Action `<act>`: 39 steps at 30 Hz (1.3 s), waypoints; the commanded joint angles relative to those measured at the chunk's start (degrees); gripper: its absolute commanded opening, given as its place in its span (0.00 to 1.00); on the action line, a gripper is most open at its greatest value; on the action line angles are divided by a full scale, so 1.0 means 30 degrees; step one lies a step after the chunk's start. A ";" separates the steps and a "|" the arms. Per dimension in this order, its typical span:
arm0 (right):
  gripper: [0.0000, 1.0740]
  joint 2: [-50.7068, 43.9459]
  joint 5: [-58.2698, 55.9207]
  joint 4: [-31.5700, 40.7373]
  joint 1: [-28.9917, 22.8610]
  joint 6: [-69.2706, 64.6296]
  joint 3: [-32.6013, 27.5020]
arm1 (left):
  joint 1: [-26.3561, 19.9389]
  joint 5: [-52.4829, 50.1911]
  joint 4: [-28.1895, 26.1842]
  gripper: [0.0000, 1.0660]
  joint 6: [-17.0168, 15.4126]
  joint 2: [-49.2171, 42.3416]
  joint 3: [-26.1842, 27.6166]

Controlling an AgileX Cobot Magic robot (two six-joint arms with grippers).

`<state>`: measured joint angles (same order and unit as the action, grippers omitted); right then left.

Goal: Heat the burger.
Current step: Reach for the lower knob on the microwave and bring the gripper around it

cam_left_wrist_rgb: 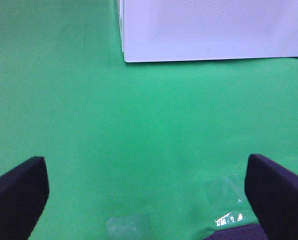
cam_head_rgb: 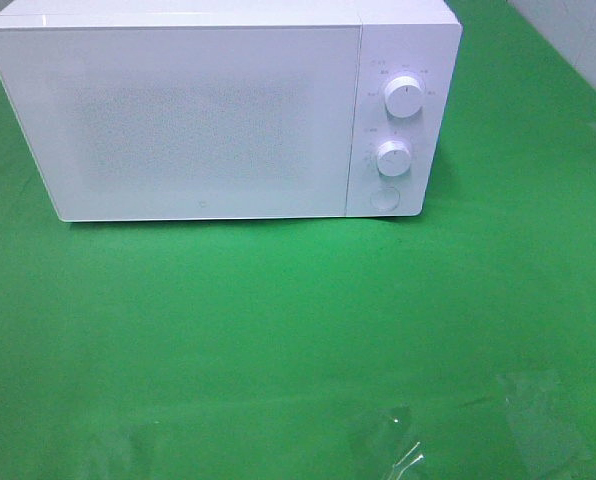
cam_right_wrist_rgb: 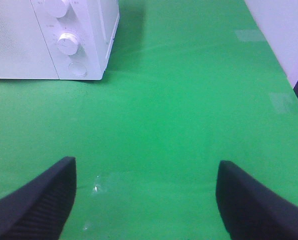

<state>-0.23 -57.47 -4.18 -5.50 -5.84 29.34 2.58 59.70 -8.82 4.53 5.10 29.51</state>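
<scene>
Nearest the cameras, the left gripper (cam_left_wrist_rgb: 145, 170) is spread wide with nothing between its dark fingers (cam_left_wrist_rgb: 19, 195). The right gripper (cam_right_wrist_rgb: 146, 172) is parted wide too, and empty. Both hang over the green cloth (cam_head_rgb: 278, 330). Farther back sits the white microwave (cam_head_rgb: 218, 110), door (cam_head_rgb: 178, 120) shut, with two knobs (cam_head_rgb: 405, 98) beside it. Where the burger is cannot be told.

Bright, even light washes out the white microwave (cam_head_rgb: 208, 120). Small glare spots shine on the green tabletop (cam_head_rgb: 278, 330); every view is slightly soft.
</scene>
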 commanded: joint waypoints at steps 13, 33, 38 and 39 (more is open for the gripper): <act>0.68 -0.0458 0.0000 0.0076 0.0115 -0.0057 -0.0057 | -0.0019 -0.0172 -0.0210 0.94 -0.0095 -0.2292 -0.0095; 0.68 -0.0458 0.1165 0.0076 0.0076 -0.0095 0.0420 | -0.0019 -0.0172 -0.0210 0.94 -0.0095 -0.2292 -0.0095; 0.68 0.0210 0.3132 -0.0019 0.0076 -0.0153 0.0382 | -0.0019 -0.0172 -0.0210 0.94 -0.0095 -0.2292 -0.0095; 0.68 0.0210 0.3132 -0.0019 0.0076 -0.0153 0.0382 | -0.0019 -0.0172 -0.0210 0.94 -0.0095 -0.2292 -0.0095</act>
<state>0.06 -50.53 -4.18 -5.50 -5.84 30.02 2.58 59.59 -8.94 4.53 -0.29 29.45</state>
